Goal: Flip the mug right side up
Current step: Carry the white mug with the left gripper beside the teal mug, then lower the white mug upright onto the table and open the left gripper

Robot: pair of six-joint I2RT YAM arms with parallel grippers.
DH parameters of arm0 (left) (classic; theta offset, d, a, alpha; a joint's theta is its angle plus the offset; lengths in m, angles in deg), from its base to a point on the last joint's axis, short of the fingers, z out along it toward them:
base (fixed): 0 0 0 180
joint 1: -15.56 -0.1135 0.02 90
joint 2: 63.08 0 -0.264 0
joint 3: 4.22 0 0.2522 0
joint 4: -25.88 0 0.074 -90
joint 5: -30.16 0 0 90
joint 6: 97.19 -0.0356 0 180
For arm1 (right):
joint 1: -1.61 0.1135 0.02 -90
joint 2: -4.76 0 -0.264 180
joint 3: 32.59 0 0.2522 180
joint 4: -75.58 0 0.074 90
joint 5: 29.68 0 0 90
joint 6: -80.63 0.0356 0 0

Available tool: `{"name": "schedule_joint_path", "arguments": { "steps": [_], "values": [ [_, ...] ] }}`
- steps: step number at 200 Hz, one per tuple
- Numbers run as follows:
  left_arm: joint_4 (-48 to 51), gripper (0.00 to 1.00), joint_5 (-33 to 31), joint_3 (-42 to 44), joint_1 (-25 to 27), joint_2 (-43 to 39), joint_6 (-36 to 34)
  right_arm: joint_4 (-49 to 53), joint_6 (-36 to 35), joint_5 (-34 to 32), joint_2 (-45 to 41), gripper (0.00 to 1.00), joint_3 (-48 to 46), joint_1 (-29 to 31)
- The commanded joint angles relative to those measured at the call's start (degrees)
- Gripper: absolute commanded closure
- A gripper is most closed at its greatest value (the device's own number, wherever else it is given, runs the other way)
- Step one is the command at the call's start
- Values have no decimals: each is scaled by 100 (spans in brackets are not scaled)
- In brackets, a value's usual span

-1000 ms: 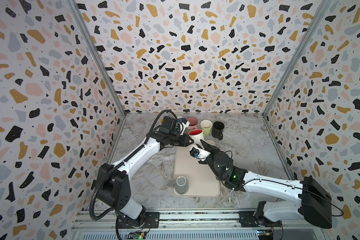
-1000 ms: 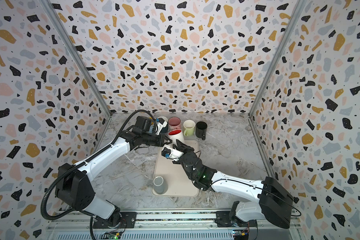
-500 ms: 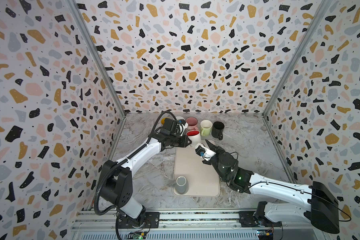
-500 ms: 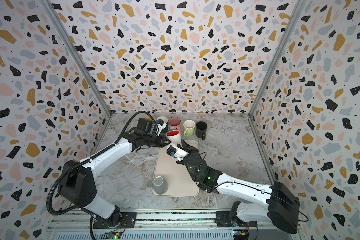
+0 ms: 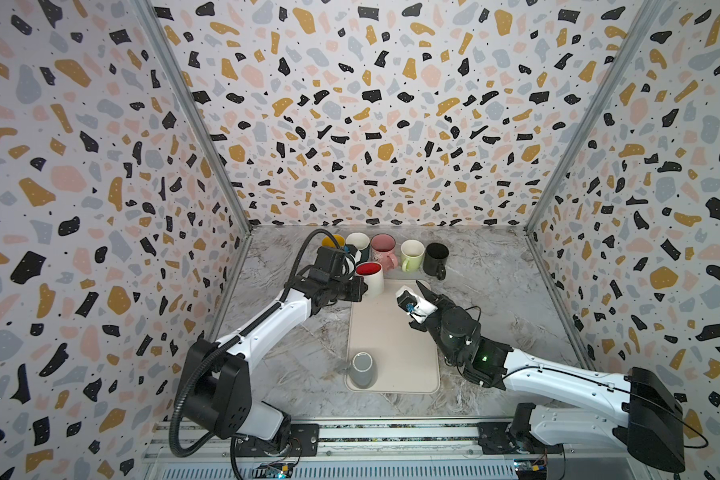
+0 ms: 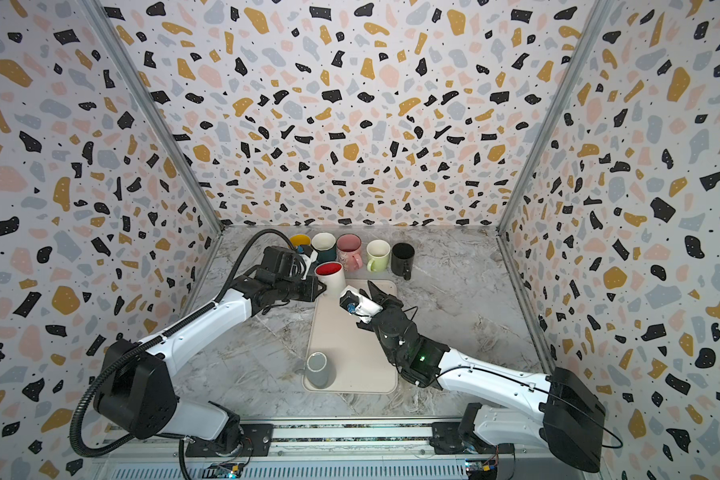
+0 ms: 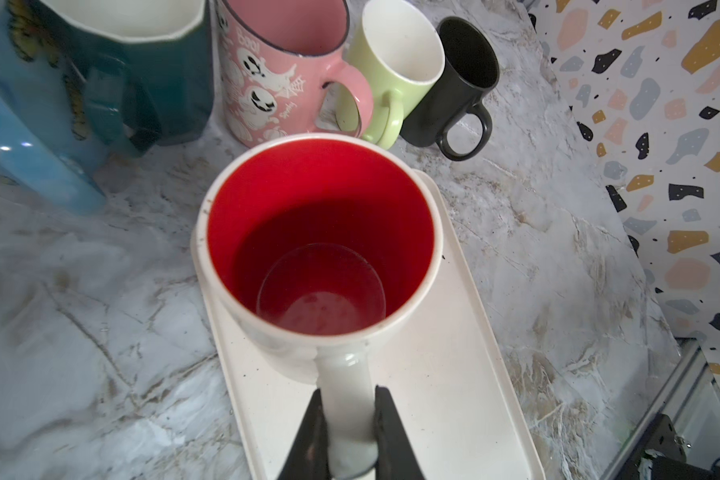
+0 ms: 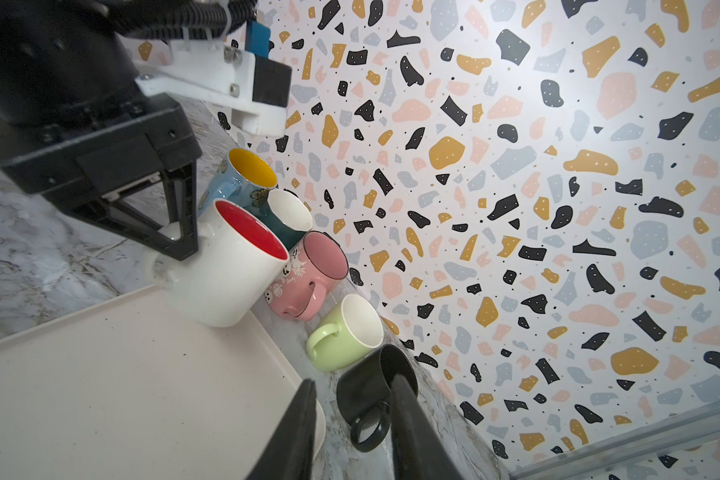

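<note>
The mug (image 5: 371, 278) (image 6: 331, 276) (image 7: 321, 232) (image 8: 225, 270) is white with a red inside. It stands mouth up over the far left corner of the cream tray (image 5: 391, 332) (image 6: 350, 345) (image 7: 454, 332) (image 8: 121, 374). My left gripper (image 5: 360, 289) (image 6: 317, 287) (image 7: 347, 399) is shut on its handle. My right gripper (image 5: 416, 291) (image 6: 374, 291) (image 8: 354, 382) hovers open over the tray's far right corner with nothing between its fingers. A grey mug (image 5: 362, 370) (image 6: 320, 370) stands at the tray's near left end, apparently mouth down.
Several upright mugs line the back wall: blue with a yellow inside (image 5: 333, 241), teal (image 5: 358, 243), pink (image 5: 383, 247), green (image 5: 411, 253) and black (image 5: 436, 257). Terrazzo walls close in the marble table on three sides.
My left gripper has carried the white mug a little to the left, to the tray's corner. My right gripper has drawn back to the right, away from the mug.
</note>
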Motion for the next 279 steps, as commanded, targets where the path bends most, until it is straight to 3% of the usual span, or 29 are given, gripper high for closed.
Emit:
{"name": "schedule_joint_path", "arguments": {
  "steps": [1, 74, 115, 206, 279],
  "values": [
    [-662, 100, -353, 93, -80, -355, -130, 9, 125, -91, -117, 68, 6, -39],
    [-695, 100, -1232, 714, -225, -913, -114, -14, 159, -57, -115, 68, -11, -98],
    [-1259, 100, -1902, 1335, -306, -1279, 174, -22, 179, -5, -118, 68, -11, -144],
    [-2642, 100, -2304, 2309, -322, -1248, 547, 6, 211, 26, -183, 68, -19, -251],
    [-3163, 100, -2392, 2539, -322, -948, 489, 31, 258, 25, -201, 68, -46, -288]
  ]
}}
